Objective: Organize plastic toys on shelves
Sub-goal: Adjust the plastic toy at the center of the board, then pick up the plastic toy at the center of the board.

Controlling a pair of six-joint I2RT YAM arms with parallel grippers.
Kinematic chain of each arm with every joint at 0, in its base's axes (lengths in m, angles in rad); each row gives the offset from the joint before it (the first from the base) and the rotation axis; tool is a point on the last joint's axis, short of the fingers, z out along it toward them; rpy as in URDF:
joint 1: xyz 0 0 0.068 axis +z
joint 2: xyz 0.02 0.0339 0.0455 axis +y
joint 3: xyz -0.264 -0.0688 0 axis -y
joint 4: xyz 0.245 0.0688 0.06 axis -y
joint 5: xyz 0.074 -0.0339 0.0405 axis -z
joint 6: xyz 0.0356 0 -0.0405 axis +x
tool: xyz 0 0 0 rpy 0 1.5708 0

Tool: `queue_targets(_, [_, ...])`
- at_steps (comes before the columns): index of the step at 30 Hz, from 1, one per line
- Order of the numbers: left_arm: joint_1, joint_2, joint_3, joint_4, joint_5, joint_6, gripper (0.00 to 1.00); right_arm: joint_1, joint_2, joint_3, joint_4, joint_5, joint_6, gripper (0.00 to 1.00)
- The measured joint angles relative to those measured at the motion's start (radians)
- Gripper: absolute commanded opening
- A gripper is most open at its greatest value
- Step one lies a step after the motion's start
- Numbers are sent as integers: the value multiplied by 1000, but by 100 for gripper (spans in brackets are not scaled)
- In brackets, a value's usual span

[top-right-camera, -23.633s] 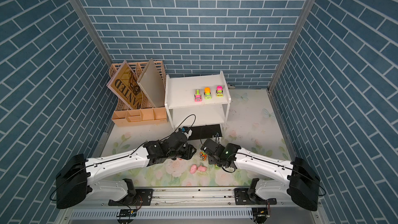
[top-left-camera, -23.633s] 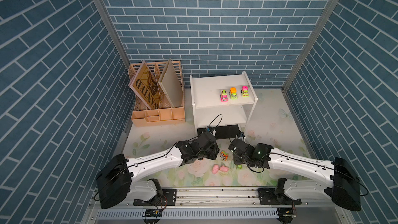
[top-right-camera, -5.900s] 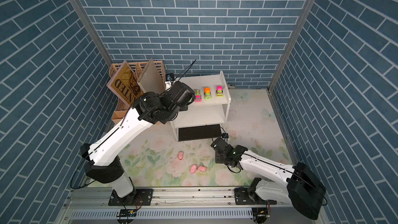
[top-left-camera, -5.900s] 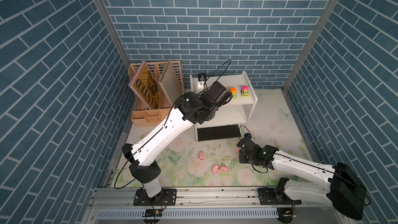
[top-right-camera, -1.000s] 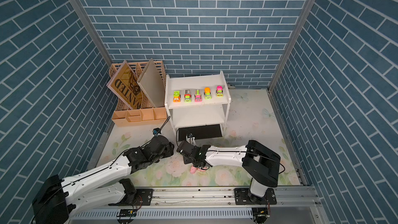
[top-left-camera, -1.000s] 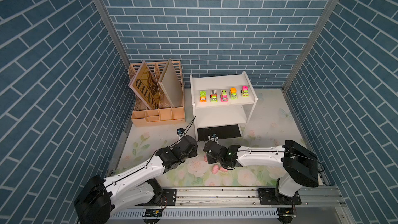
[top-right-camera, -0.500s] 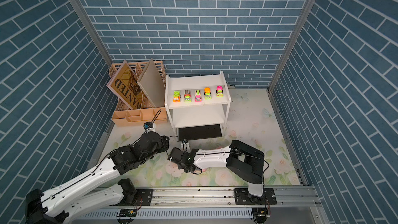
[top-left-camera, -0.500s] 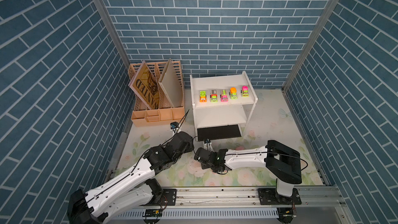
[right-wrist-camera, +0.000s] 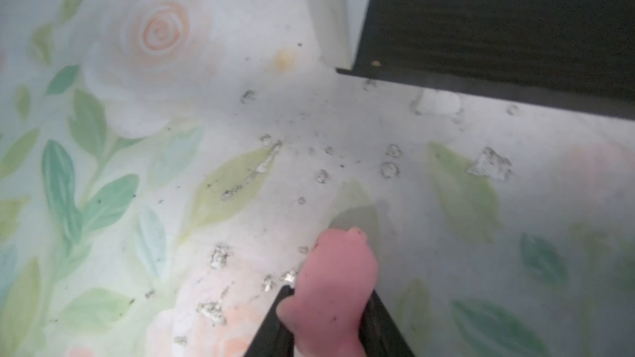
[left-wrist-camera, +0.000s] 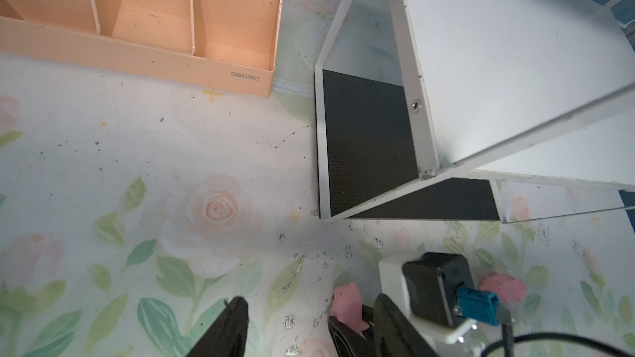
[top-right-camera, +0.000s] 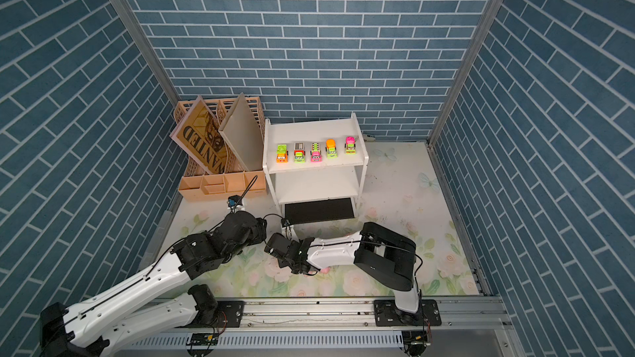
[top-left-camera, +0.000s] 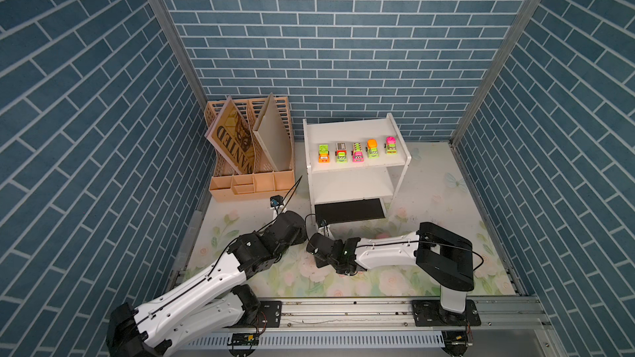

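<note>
**Top views.** The shelves [top-left-camera: 354,130] [top-right-camera: 309,132] stand at the back of the floral surface [top-left-camera: 433,180]. One side panel is just beside the peach organizer [top-left-camera: 252,185], with a narrow gap between them. Five trucks [top-left-camera: 357,152] sit in a row near the top board's front edge, apart from one another, fronts toward the arms. The middle board and the dark bottom show below. Brick walls [top-left-camera: 343,46] close three sides and a rail [top-left-camera: 343,310] bounds the front. The widest open stretch of surface lies between the shelves and the wall on the right arm's side. Both arms meet low over the surface, near the bottom's front corner on the organizer's side.

**Right wrist view.** The right end effector [right-wrist-camera: 330,307] pinches a pig [right-wrist-camera: 338,269], one finger against each flank, with much of its body past the fingertips. Whether it is clear of the surface cannot be told. The bottom's front edge lies near ahead.

**Left wrist view.** The left end effector [left-wrist-camera: 309,300] stands spread and holds nothing. The pig appears between its fingers, but it is well below them. A second pig [left-wrist-camera: 503,286] lies on the surface beyond the right wrist camera, apart from the bottom's edge.
</note>
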Motion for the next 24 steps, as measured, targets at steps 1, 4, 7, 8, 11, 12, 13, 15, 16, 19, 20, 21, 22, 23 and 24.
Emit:
queue_targets(1, [0, -4, 5, -8, -8, 3, 62, 0, 0, -5, 24, -11, -39, 45])
queue_targets(4, [0, -18, 27, -28, -34, 15, 63, 0, -1, -37, 100, -23, -137, 51])
queue_targets(7, [0, -34, 48, -44, -65, 27, 64, 3, -21, -111, 202, -10, -198, 52])
queue_targets(8, [0, -40, 53, -46, -76, 32, 64, 8, -32, -140, 233, 2, -215, 52])
queue_targets(11, [0, -52, 60, -56, -104, 43, 65, 24, -46, -196, 294, 60, -243, 52])
queue_targets(12, [0, -56, 60, -60, -113, 47, 65, 30, -46, -205, 308, 77, -249, 51])
queue_targets(13, [0, -58, 60, -64, -119, 50, 65, 35, -46, -212, 319, 92, -250, 51])
queue_targets(15, [0, -60, 60, -70, -129, 56, 65, 46, -46, -232, 344, 121, -259, 49])
queue_targets(16, [0, -61, 60, -72, -133, 58, 65, 48, -47, -241, 356, 132, -264, 49])
queue_targets(19, [0, -70, 60, -79, -140, 65, 66, 53, -60, -287, 411, 153, -272, 47])
queue_targets(20, [0, -75, 60, -82, -143, 68, 66, 53, -69, -309, 434, 153, -276, 47])
queue_targets(21, [0, -80, 60, -83, -144, 70, 66, 53, -77, -330, 459, 149, -285, 47])
queue_targets(22, [0, -85, 58, -82, -145, 72, 66, 53, -82, -344, 479, 144, -294, 47])
queue_targets(23, [0, -91, 56, -83, -148, 75, 66, 53, -85, -359, 507, 135, -305, 47])
queue_targets(24, [0, -95, 53, -83, -151, 77, 66, 53, -86, -368, 531, 129, -316, 47])
